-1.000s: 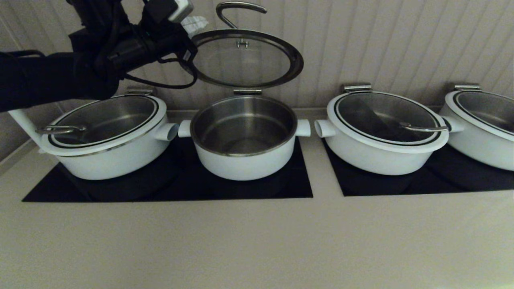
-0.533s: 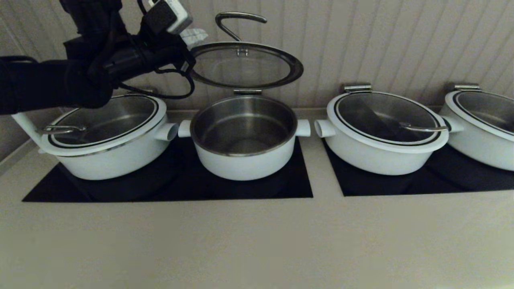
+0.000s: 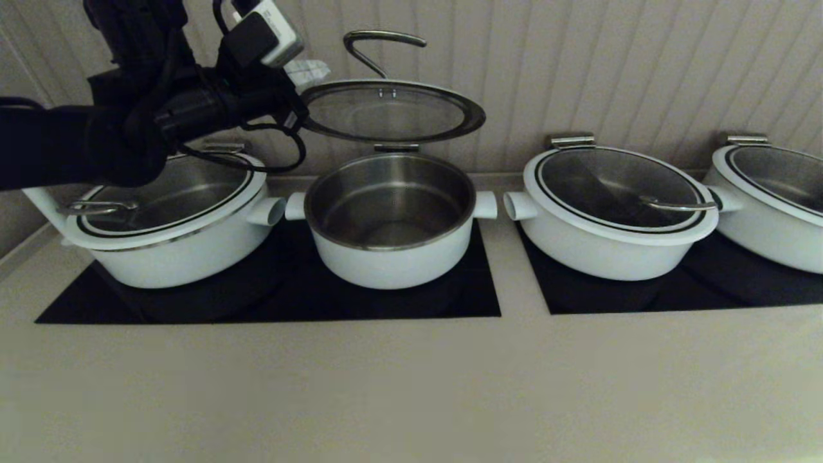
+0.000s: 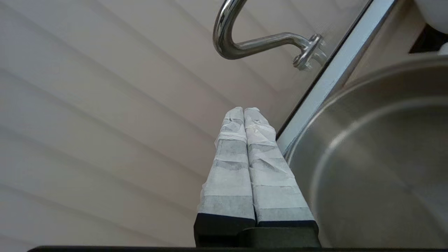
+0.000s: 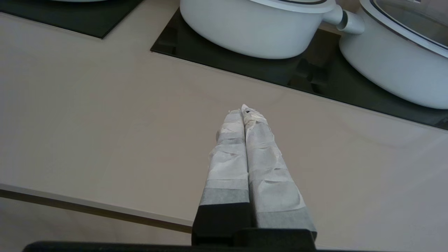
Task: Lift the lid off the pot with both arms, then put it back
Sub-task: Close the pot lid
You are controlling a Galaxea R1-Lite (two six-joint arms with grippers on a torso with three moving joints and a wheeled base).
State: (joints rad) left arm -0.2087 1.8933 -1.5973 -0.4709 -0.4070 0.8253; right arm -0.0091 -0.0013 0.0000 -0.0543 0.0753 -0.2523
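Observation:
The lid [image 3: 392, 114], glass with a steel arched handle [image 3: 379, 45], hangs tilted above the open pot [image 3: 392, 260], its back edge near a steel bracket [image 3: 396, 147]. My left gripper [image 3: 308, 67] is shut with nothing between its taped fingers and sits at the lid's left rim. In the left wrist view the fingertips [image 4: 244, 111] lie right beside the lid's white rim [image 4: 336, 70], with the handle [image 4: 252, 45] beyond. My right gripper [image 5: 245, 109] is shut and empty, low over the counter's front, and is out of the head view.
A wider lidded white pot [image 3: 173, 251] stands under my left arm. Two more lidded white pots [image 3: 611, 251] [image 3: 771, 225] stand to the right on a second black hob [image 3: 675, 296]. The panelled wall is close behind. The beige counter [image 3: 411, 386] lies in front.
The lid has tipped down toward the pot and lies flatter. My left gripper has come down and slightly left with its rim.

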